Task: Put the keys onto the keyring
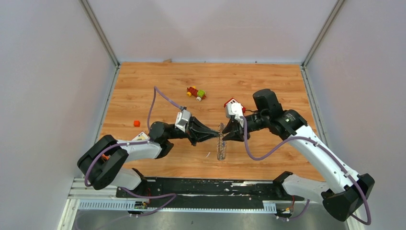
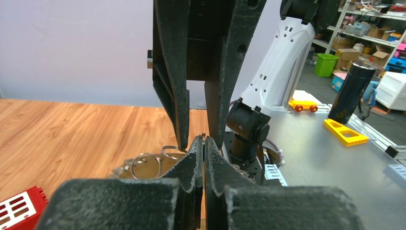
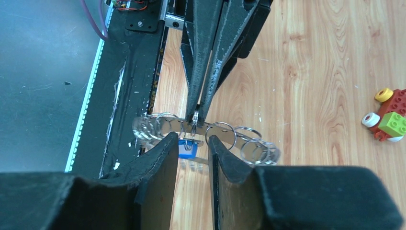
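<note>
Left gripper (image 1: 216, 136) is clamped tight on the rim of the keyring (image 1: 221, 149) — no gap is seen between its fingers in the left wrist view. The keyring is held upright between the two arms, over the near half of the table (image 1: 268, 86), edge-on to the top camera. Whether its lower edge touches the wood cannot be told.

Right gripper (image 3: 193, 143) is set against the ring from the opposite side, tip to tip with the left one, with its jaws parted. The blue-headed piece (image 3: 187, 149) is seen in that gap, up against the ring's fringe of split rings and just beside one finger (image 3: 163, 158) — it is not pinched from both sides.

A red block with white squares (image 2: 19, 208) is seen on the wood near the grippers. A red-yellow-green toy (image 1: 196, 93) and a small orange cube (image 1: 137, 123) are placed well apart from them.
</note>
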You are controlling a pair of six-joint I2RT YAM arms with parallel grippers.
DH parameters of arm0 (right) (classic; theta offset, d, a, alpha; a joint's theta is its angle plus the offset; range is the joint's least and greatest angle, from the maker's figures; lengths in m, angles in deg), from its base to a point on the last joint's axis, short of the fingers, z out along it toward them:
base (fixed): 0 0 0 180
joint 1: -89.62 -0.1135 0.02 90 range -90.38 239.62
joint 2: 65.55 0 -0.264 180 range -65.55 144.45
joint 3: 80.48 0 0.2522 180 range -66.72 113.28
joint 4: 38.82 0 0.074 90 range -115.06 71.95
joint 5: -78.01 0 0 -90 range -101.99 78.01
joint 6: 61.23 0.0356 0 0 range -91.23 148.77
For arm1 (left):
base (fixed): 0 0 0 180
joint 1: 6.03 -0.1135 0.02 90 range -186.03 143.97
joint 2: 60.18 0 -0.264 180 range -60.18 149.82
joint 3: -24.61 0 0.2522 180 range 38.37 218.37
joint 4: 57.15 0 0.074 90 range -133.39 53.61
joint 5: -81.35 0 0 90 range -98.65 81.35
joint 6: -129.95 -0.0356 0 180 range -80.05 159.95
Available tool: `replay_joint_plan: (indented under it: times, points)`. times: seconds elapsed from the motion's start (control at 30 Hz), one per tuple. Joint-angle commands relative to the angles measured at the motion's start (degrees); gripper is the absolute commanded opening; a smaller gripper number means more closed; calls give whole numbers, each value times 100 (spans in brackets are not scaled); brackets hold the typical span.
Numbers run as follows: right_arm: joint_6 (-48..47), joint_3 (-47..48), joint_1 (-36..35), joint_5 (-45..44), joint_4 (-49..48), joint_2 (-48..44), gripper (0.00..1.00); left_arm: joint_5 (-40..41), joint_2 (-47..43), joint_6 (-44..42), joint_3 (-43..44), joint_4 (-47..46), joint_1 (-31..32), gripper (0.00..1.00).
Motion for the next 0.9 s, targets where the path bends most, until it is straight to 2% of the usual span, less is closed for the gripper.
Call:
replay_joint_plan:
  times: [0.0,0.27,0.53,0.67,0.87]
  points:
    - [-161,222,0,223,45,-117,30,102,-102,-96,35,-768,19,0]
    - [-49,246,1,262,-63,35,25,113,-40,-63,61,-766,22,0]
    - [36,290,-9,354,-122,148,24,117,-23,-45,65,-766,18,0]
    - [61,281,-4,403,-140,148,19,107,-18,-44,70,-762,26,0]
    - [87,266,-17,495,-148,129,19,123,8,-58,70,-742,22,0]
